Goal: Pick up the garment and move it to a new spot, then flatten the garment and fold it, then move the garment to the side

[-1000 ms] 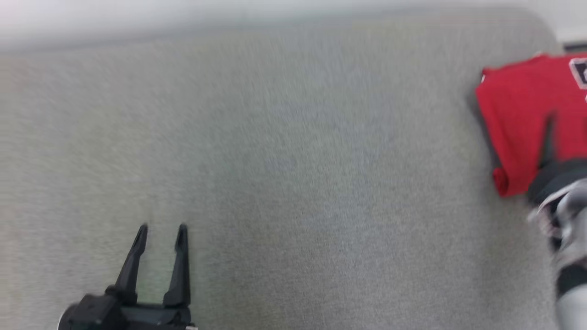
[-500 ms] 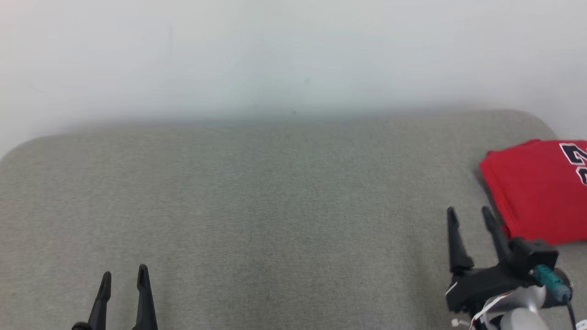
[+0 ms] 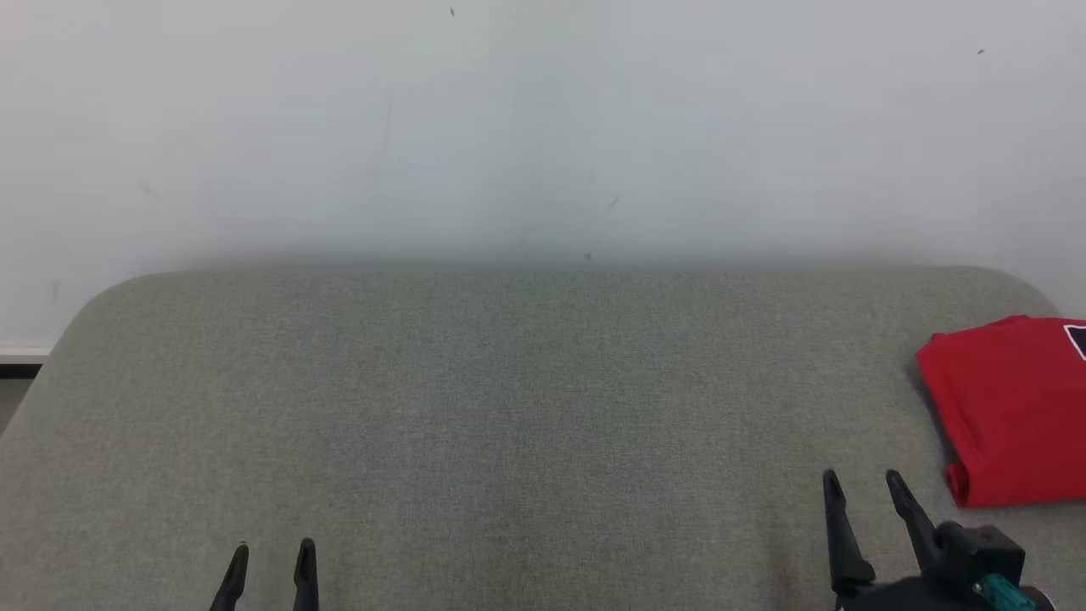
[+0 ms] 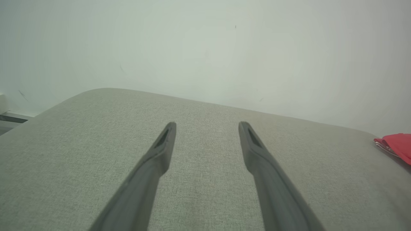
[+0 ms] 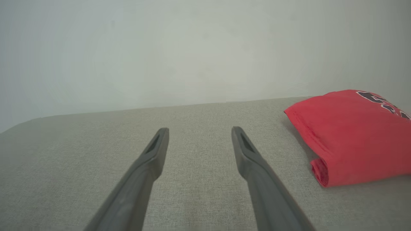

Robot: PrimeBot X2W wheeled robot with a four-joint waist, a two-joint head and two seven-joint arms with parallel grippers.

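Note:
The garment (image 3: pixel 1014 412) is a red shirt with dark lettering, folded into a compact block at the far right of the grey padded surface (image 3: pixel 509 407). It also appears as the garment (image 5: pixel 353 134) at the right of the right wrist view and as a sliver of garment (image 4: pixel 396 146) at the right edge of the left wrist view. My right gripper (image 3: pixel 861 484) stands open just left of the shirt's near corner, apart from it and holding nothing. At the lower left my left gripper (image 3: pixel 271 552) is open and empty, far from the shirt.
A pale wall (image 3: pixel 543 127) rises directly behind the padded surface. The surface's rounded far-left corner (image 3: pixel 93 297) drops off toward a strip of floor and skirting (image 3: pixel 17 361). Bare fabric stretches between the two grippers.
The head camera has tilted up, so the wall fills more of the picture. The right gripper has come off the shirt and now stands beside it; both grippers sit lower in the picture.

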